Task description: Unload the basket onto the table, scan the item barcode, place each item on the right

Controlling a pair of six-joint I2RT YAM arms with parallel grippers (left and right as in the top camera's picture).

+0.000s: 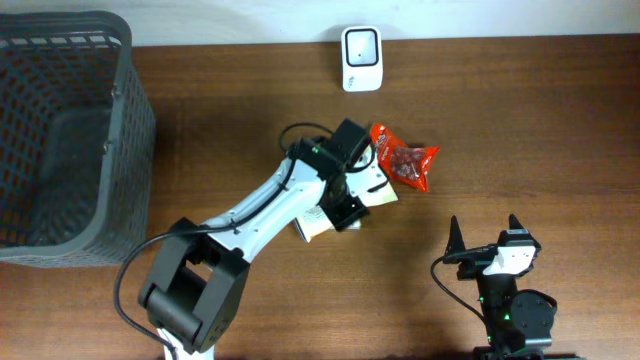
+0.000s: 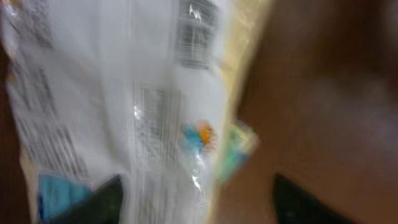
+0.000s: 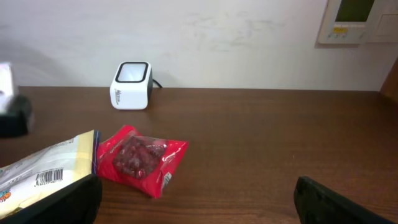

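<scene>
Dark wood table (image 1: 560, 130) against a plain white wall (image 3: 249, 37), beige wall panel (image 3: 357, 22).

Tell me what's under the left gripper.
A white and yellow packet lies flat beneath the left gripper, barcode facing up. Overhead, the arm covers its middle, so only its edges show.
</scene>
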